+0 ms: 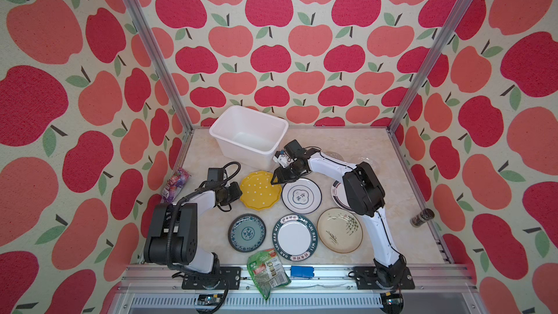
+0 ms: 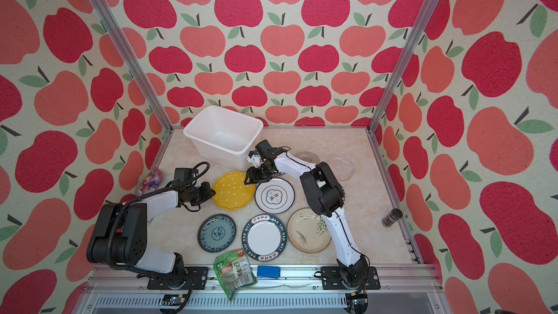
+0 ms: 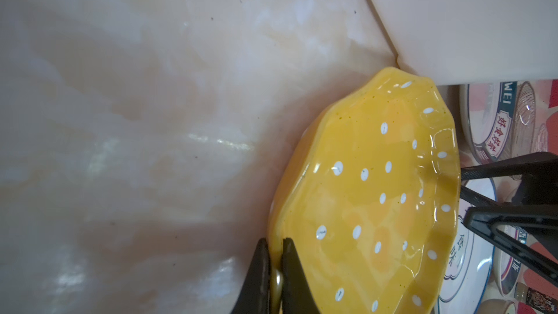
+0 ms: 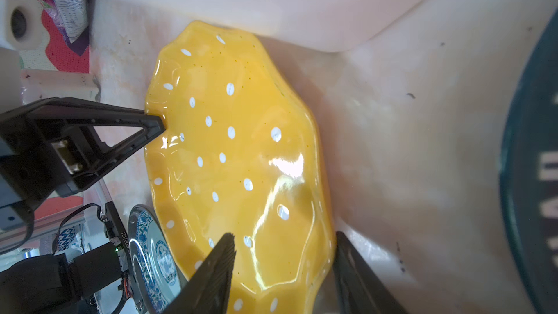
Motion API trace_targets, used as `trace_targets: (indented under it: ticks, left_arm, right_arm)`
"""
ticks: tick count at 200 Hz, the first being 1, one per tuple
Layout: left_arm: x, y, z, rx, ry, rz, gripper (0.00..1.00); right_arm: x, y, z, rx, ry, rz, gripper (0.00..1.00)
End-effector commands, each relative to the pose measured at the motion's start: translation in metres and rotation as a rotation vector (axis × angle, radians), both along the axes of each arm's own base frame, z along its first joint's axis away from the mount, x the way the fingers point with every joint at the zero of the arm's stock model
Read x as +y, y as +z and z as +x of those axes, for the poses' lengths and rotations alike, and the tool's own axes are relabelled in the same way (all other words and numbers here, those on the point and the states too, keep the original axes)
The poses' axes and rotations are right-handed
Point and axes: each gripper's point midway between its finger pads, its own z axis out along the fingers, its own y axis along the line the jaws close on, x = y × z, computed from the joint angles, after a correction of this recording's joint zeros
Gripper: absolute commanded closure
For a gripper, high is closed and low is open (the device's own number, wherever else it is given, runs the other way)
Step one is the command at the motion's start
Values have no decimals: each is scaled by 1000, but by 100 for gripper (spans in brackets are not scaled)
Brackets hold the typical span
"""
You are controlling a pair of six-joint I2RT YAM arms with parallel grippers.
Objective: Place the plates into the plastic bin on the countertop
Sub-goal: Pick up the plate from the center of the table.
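The beige marbled table stretches out below me. A white plastic bin stands at its far side, left of centre. Just in front of the bin lies the yellow scalloped plate with white dots, its far edge right at the bin's near wall. To its right sits a white plate with a dark ring. Nearer me, in a row, lie a blue-green patterned plate, a white plate with a green lettered rim and a cream plate with a plant sketch. My left hand is clamped on the yellow plate's left rim. My right hand has its fingers apart at the far right rim, one over the plate's face and one outside the edge.
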Motion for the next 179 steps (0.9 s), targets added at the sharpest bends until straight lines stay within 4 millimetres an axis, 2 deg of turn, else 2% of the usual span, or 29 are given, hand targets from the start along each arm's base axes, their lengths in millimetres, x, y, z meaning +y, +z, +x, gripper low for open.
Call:
trace_targets:
  ticks: [1,58,81,94,108,141,179]
  left_arm:
    - [-27,17,8,-62,-79,-137,100]
    - [-32,19,18,-80,-73,-217,100]
    - [-33,22,21,-97,-70,-234,100]
    - [-31,25,21,-101,-66,-229,100]
    - [-30,30,21,-113,-62,-222,100]
    - [-28,50,20,-151,-59,-203,100]
    - [-26,81,16,-208,-57,-185,100]
  right_arm:
    - [7,-3,1,33,16,46,45]
    - [10,-7,-3,81,19,81,45]
    - [12,-2,-3,90,21,119,47]
    - [11,0,-3,86,17,124,56]
    - [10,5,-3,81,12,138,70]
    - [8,21,-7,66,6,178,76]
    - [11,39,-21,85,16,247,82]
